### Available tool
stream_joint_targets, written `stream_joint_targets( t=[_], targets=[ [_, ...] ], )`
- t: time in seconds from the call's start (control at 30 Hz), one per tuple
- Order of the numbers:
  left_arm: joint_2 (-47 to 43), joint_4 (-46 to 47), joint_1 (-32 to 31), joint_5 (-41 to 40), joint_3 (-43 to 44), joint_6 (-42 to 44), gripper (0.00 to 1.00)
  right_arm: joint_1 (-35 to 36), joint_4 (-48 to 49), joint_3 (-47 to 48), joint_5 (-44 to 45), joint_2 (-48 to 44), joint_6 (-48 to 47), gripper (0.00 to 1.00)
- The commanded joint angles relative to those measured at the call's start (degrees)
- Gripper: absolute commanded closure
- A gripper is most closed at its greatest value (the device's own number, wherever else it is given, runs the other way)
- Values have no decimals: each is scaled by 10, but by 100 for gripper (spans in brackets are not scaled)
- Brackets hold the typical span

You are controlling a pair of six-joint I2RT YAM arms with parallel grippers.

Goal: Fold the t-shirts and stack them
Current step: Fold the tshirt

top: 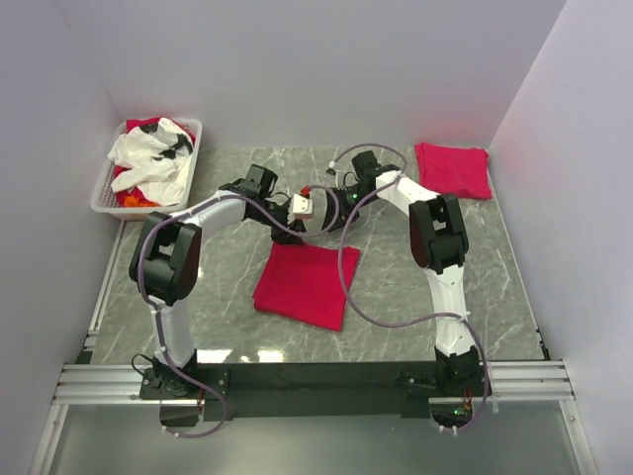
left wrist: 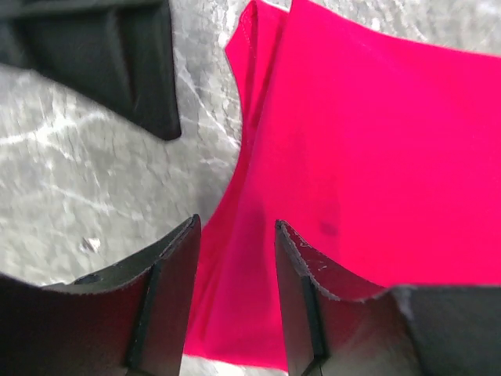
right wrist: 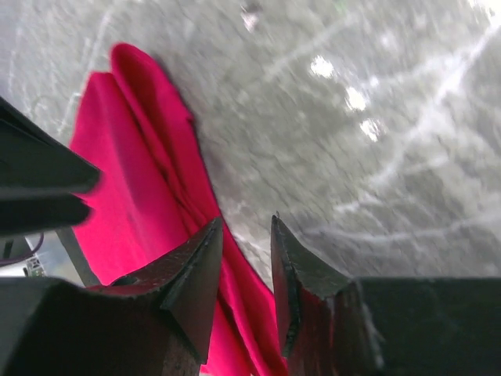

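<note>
left gripper [left wrist: 236,235] hangs parted over t-shirt [left wrist: 376,157] edge on table [left wrist: 78,157].

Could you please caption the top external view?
Left gripper and right gripper hover over a folded red t-shirt; second t-shirt lies folded far right.

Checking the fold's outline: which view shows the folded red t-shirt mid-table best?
Top external: the whole folded t-shirt is in frame, only a cable crossing its right side. The left wrist view shows just one layered corner close up; the right wrist view, a blurred strip of its edge.
</note>
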Motion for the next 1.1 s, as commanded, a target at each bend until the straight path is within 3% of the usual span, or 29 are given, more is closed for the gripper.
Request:
stream_joint_targets(
  t=[0.0,0.6,0.7,0.83,0.93,1.07],
  targets=[
    [0,45,-18,-5,-7,50,51,9,17,20,-33,20,9,62],
    [46,-51,-48,14,25,119,56,67,12,-27,-68,54,-11,65],
    [38,-52,-53,11,15,115,64,72,13,-30,-71,54,-11,66],
    [21,-60,-57,12,7,105,83,76,17,-33,-83,54,-7,68],
    [-1,-20,-56,7,-14,77,92,80,23,-48,-94,49,-7,70],
    [-25,12,-56,7,-35,72,99,71,8,-38,-93,46,-13,68]
  ],
)
